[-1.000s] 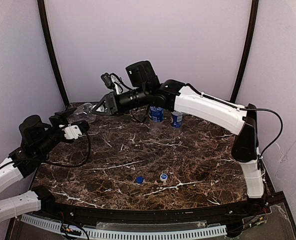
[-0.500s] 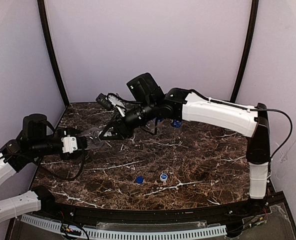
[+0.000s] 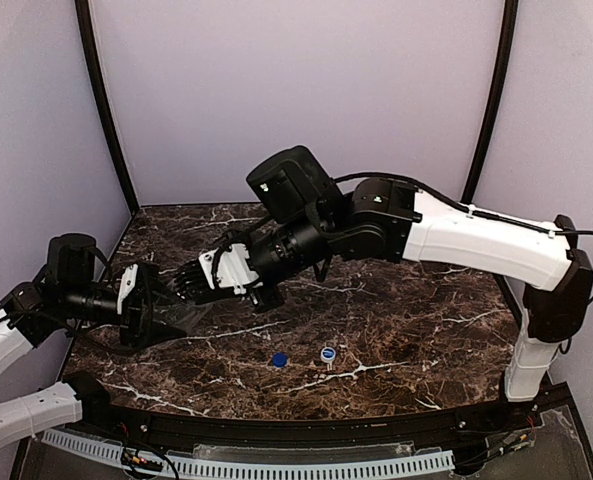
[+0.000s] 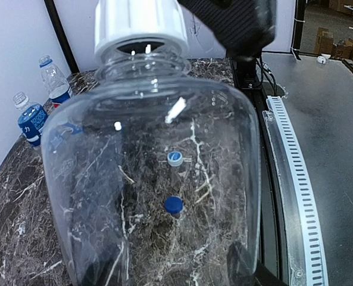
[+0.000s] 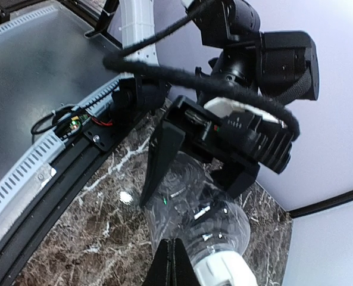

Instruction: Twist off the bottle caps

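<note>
Grips the plain bottle (image 4: 152, 179) across its body with the left gripper (image 3: 176, 312), jaws part-spread around it, clear of the table (image 3: 406, 330) at left-centre. Finds the right gripper (image 5: 172, 250) closed tight on nothing, just beside the white cap (image 4: 141, 24) on the neck.

Judged light, thin-walled and slick; likely to buckle under a hard squeeze. Best held low on the body, cap pinched across its skirt for turning.

Shows, from the left wrist only, two labelled bottles (image 4: 31, 118) near the wall, hidden behind the right arm from above. Confirms the missed cap from both wrists.

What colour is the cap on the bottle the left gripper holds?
The cap is white; the left wrist view shows it best.
</note>
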`<state>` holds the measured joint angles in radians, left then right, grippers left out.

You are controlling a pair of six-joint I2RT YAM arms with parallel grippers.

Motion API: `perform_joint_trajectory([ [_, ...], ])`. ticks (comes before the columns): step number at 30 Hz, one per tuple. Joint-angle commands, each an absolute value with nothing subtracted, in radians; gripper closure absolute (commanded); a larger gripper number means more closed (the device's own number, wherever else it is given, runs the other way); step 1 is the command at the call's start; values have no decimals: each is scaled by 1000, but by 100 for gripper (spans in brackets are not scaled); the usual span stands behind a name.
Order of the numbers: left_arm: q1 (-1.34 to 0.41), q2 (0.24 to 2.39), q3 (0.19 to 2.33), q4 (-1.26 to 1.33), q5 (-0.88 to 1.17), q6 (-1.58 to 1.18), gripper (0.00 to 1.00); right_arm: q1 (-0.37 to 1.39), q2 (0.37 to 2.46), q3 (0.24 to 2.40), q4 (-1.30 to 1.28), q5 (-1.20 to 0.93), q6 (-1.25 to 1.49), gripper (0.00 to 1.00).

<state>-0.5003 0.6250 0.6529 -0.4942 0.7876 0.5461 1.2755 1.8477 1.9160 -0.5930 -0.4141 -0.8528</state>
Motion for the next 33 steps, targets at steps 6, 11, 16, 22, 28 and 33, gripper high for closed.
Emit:
perform_joint_trajectory([
  [6, -489, 584, 591, -339, 522, 552, 47, 1264, 1813, 1933, -443, -172, -606, 77],
  [11, -489, 582, 553, -140, 213, 648, 47, 1235, 1868, 2052, -422, -143, -206, 41],
  [16, -499, 593, 535, -24, 79, 736, 49, 1102, 1921, 2062, -439, -191, 394, 8],
  [22, -519, 601, 489, 63, -22, 886, 49, 1052, 2016, 2141, -418, -346, 573, 1],
  [28, -527, 608, 475, 87, -42, 929, 49, 1054, 2077, 2176, -412, -381, 597, 24],
  [33, -530, 612, 469, 89, -44, 937, 49, 1067, 2088, 2150, -404, -404, 607, 36],
])
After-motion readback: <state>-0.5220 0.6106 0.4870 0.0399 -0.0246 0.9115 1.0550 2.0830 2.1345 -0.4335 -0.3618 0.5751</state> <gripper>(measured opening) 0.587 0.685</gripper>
